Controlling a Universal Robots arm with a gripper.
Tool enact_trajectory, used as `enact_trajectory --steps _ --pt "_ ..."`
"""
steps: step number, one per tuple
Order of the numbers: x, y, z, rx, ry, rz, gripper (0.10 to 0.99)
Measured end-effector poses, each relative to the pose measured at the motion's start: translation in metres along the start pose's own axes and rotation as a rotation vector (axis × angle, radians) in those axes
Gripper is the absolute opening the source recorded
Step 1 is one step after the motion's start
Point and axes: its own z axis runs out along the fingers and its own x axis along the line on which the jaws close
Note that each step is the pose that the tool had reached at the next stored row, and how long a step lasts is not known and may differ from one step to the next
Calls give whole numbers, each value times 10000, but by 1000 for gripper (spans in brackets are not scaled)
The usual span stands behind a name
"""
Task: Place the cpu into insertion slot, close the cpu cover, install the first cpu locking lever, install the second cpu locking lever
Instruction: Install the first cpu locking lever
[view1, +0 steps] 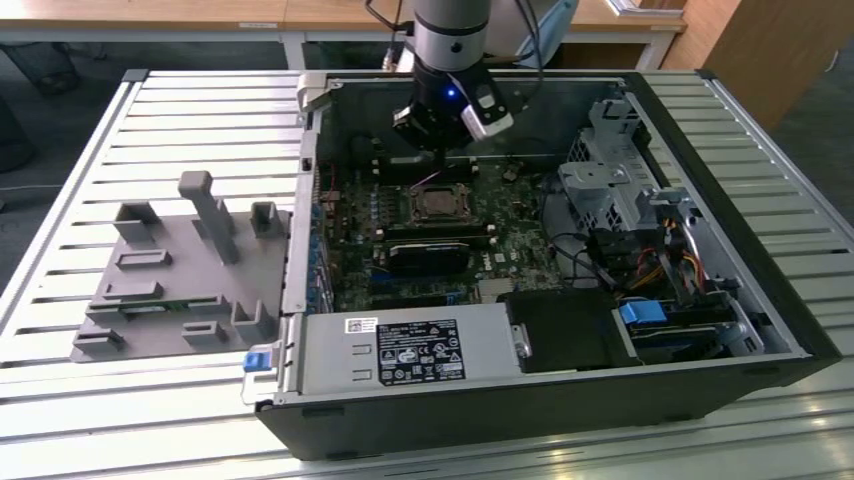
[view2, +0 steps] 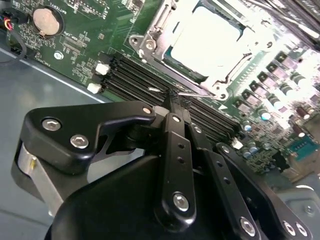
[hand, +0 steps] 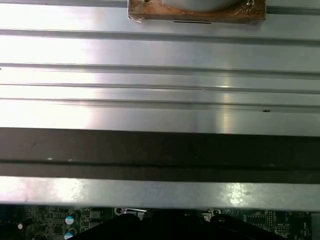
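cpu (view2: 205, 42) just beyond tool (view2: 176, 101)

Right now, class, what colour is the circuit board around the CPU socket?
Green. The circuit board shows best in the second wrist view.

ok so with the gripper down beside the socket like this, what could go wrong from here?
1. The gripper has its jaws closed right at a thin metal lever. Whether they truly hold it is unclear, so it may slip out and spring back, leaving the cover unlocked over the chip.
2. The tip hangs just over the memory slots, so a slip could scrape them or the board.
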Motion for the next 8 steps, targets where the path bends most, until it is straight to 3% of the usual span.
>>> enact_trajectory --steps 8 --pt "-82 1 78 0 0 0 106"
